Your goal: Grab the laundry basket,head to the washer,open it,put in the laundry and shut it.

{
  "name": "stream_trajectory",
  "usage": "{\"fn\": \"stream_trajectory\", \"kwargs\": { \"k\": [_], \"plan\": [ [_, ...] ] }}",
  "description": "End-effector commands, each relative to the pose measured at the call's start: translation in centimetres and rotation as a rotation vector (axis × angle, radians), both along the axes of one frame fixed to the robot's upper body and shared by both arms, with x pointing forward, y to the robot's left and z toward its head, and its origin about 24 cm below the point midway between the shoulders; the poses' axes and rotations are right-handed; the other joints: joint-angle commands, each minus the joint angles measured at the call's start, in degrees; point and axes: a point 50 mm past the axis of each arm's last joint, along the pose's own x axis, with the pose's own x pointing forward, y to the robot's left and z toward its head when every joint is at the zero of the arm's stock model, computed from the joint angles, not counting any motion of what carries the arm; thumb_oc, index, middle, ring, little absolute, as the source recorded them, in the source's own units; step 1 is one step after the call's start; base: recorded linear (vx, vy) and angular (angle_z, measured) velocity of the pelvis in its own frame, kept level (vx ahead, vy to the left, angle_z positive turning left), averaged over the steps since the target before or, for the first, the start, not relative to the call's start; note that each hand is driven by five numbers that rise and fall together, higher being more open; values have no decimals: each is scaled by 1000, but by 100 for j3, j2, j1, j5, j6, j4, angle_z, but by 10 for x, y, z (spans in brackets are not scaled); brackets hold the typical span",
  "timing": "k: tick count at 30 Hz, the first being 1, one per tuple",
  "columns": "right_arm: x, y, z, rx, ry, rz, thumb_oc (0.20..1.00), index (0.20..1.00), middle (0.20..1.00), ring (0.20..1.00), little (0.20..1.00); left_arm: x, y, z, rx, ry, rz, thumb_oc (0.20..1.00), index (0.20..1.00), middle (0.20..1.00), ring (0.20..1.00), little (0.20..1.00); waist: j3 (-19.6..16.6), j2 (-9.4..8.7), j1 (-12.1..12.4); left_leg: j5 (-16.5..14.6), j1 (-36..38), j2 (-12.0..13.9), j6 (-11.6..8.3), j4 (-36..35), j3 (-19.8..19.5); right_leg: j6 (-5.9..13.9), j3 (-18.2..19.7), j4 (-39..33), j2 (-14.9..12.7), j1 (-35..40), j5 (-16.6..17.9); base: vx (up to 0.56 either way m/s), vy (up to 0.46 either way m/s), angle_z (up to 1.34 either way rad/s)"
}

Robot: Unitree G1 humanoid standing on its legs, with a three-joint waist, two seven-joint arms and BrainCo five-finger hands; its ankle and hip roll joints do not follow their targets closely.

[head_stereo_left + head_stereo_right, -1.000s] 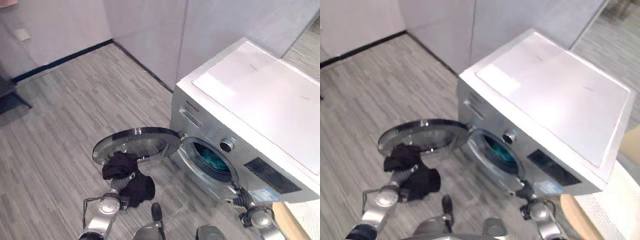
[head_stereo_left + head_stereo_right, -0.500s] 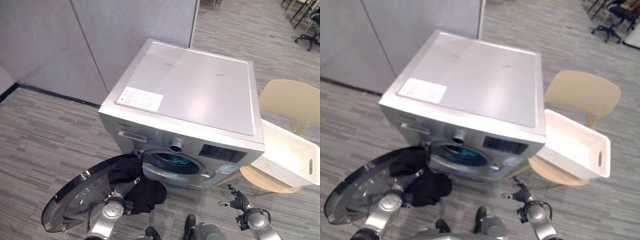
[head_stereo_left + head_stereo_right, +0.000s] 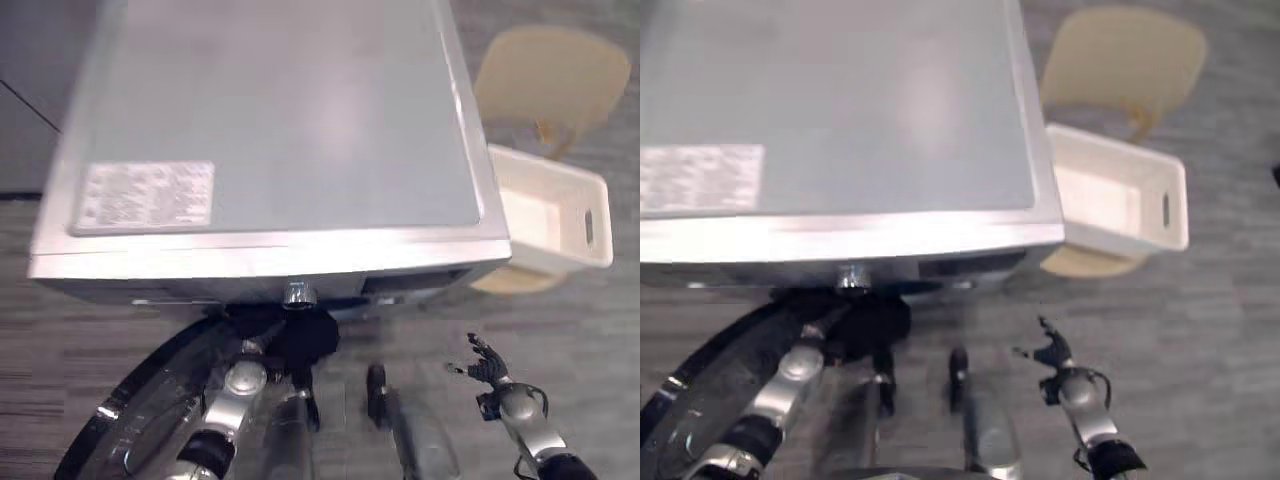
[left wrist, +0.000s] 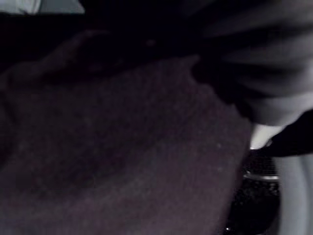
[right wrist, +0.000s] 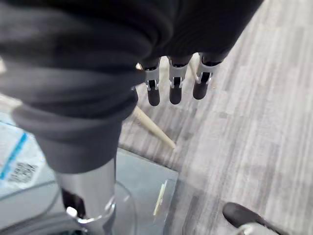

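The left eye view looks down on the washer (image 3: 270, 150), whose door (image 3: 150, 400) is swung open low at the left. The left robot hand (image 3: 262, 340) holds dark laundry (image 3: 300, 335) near the opening under the front edge; its fingers are closed on the cloth. So the loading step is in hand. Next, I think, the cloth must go fully inside and be released before the door is closed.

The right eye view shows the white laundry basket (image 3: 1120, 200) resting on a beige chair (image 3: 1120, 50) beside the washer, and the right robot hand (image 3: 1052, 355) hanging free.

The left wrist view shows the dark cloth from very close.

The right wrist view shows the right fingers (image 5: 176, 81) straight and holding nothing, above the floor (image 5: 254, 122).
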Motion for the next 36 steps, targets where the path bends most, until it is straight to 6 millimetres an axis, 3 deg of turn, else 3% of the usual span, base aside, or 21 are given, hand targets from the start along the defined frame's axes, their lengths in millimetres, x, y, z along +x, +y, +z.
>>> {"fn": "stream_trajectory", "kwargs": {
  "k": [1, 5, 8, 11, 12, 13, 14, 17, 18, 19, 20, 21, 22, 26, 27, 30, 31, 32, 36],
  "plan": [
    [8, 8, 12, 51, -101, -23, 1000, 1000, 1000, 1000, 1000, 11, -2, 29, -101, -192, 107, 200, 200, 200, 200, 200, -101, 76, 47, -934, -130, 285, -148, 853, -50, 226, 16, 76, -39, -125, -163, -133, -29, -20],
    [17, 20, 21, 97, -164, -34, 1000, 1000, 1000, 1000, 1000, 24, -17, 44, -256, -266, 189, 200, 200, 200, 200, 200, 76, -1, 4, -1084, -754, 370, -123, 1463, -114, 150, -30, 553, -92, -725, -275, -117, -78, -2],
    [37, 37, 47, 140, -304, -16, 1000, 1000, 1000, 1000, 1000, 43, -51, 75, -486, -352, 191, 200, 200, 200, 200, 200, 267, 22, -105, -1375, -1988, 559, -81, 2701, -219, -24, 3, 1691, -105, -1984, -600, -166, -112, 17],
    [43, 40, 58, 133, -353, 6, 1000, 1000, 1000, 1000, 1000, 51, -60, 90, -487, -396, 160, 200, 200, 200, 200, 200, 234, 65, -128, -1541, -2593, 648, -63, 3291, -297, -103, 6, 2211, -73, -2572, -779, -103, -75, 4],
    [46, 40, 62, 125, -375, 9, 1000, 1000, 1000, 1000, 1000, 56, -61, 99, -459, -420, 148, 200, 200, 200, 200, 200, 227, 84, -158, -1594, -2900, 702, -65, 3586, -341, -108, -14, 2474, -51, -2854, -866, -43, -39, -13],
    [51, 39, 73, 121, -424, 28, 1000, 1000, 1000, 1000, 1000, 67, -59, 121, -393, -489, 124, 200, 200, 200, 200, 200, 208, 131, -211, -1747, -3340, 799, -5, 4052, -432, -157, 36, 2892, -8, -3314, -1011, -41, -39, -13],
    [51, 39, 73, 121, -425, 28, 1000, 1000, 1000, 1000, 1000, 68, -59, 121, -393, -490, 123, 200, 200, 200, 200, 200, 186, 143, -210, -1764, -3391, 808, -5, 4089, -443, -159, 31, 2919, -3, -3358, -1023, -22, -24, -20],
    [51, 37, 82, 121, -469, 52, 1000, 1000, 1000, 1000, 1000, 90, -45, 166, -253, -620, 140, 200, 200, 200, 200, 200, 94, 231, -353, -1990, -4065, 962, 89, 4767, -670, -215, 67, 3576, 35, -4008, -1264, -2, -20, -19],
    [48, 36, 86, 124, -490, 80, 1000, 1000, 1000, 1000, 1000, 105, -25, 207, -143, -720, 193, 200, 200, 200, 200, 200, 37, 291, -463, -2108, -4390, 1072, 111, 5109, -744, -247, 70, 3917, 41, -4331, -1399, 15, -39, -11],
    [47, 34, 89, 122, -502, 88, 1000, 1000, 1000, 1000, 1000, 111, -14, 233, -104, -779, 232, 200, 200, 200, 200, 200, 9, 311, -530, -2162, -4561, 1102, 116, 5281, -785, -258, 50, 4067, 48, -4475, -1469, 25, -30, -11],
    [48, 35, 89, 123, -506, 88, 1000, 1000, 1000, 1000, 1000, 112, -14, 234, -104, -782, 231, 200, 200, 200, 200, 200, 10, 316, -530, -2173, -4601, 1102, 115, 5312, -799, -259, 43, 4094, 46, -4507, -1484, 36, -42, -9],
    [47, 33, 94, 118, -528, 114, 1000, 1000, 1000, 1000, 1000, 117, 3, 282, -17, -885, 285, 200, 200, 200, 200, 200, -45, 354, -658, -2227, -4828, 1127, 121, 5505, -869, -272, 46, 4311, 70, -4732, -1558, 32, -24, -5],
    [48, 33, 95, 120, -532, 113, 1000, 1000, 1000, 1000, 1000, 118, 2, 284, -16, -889, 283, 200, 200, 200, 200, 200, -41, 354, -655, -2236, -4867, 1125, 120, 5531, -880, -273, 41, 4336, 66, -4765, -1570, 35, -25, -1],
    [51, 24, 113, 111, -603, 152, 1000, 1000, 1000, 1000, 1000, 101, 24, 376, 203, -1143, 424, 200, 200, 200, 200, 200, -93, 452, -814, -2259, -5380, 1152, 117, 5760, -970, -242, 9, 4533, 101, -5210, -1563, 12, -7, 1],
    [51, 24, 113, 113, -606, 151, 1000, 1000, 1000, 1000, 1000, 101, 23, 377, 205, -1146, 424, 200, 200, 200, 200, 200, -92, 450, -809, -2259, -5404, 1151, 117, 5769, -976, -241, 6, 4539, 101, -5229, -1563, 3, -4, 6],
    [51, 22, 118, 109, -624, 170, 1000, 1000, 1000, 1000, 1000, 86, 29, 412, 317, -1266, 520, 200, 200, 200, 200, 200, -90, 488, -819, -2237, -5742, 1144, 109, 5908, -1056, -210, -16, 4629, 113, -5504, -1530, 0, 0, 0],
    [51, 21, 120, 104, -632, 179, 1000, 1000, 1000, 1000, 1000, 83, 29, 418, 342, -1284, 527, 743, 743, 743, 743, 743, -89, 502, -822, -2230, -5834, 1148, 102, 5954, -1067, -201, -21, 4665, 122, -5574, -1525, 35, -15, 0],
    [50, 18, 121, 92, -631, 191, 1000, 1000, 1000, 1000, 1000, 83, 29, 420, 392, -1276, 499, 1000, 1000, 1000, 1000, 1000, -70, 532, -798, -2227, -5974, 1149, 103, 6055, -1110, -189, -11, 4763, 128, -5708, -1520, 31, -6, -2],
    [53, 15, 121, 79, -617, 190, 1000, 1000, 1000, 1000, 1000, 95, 26, 404, 518, -1158, 368, 1000, 1000, 1000, 1000, 1000, -61, 592, -738, -2210, -6037, 1113, 93, 6104, -1136, -198, -53, 4846, 84, -5743, -1535, 11, 3, -5]
  ]
}}
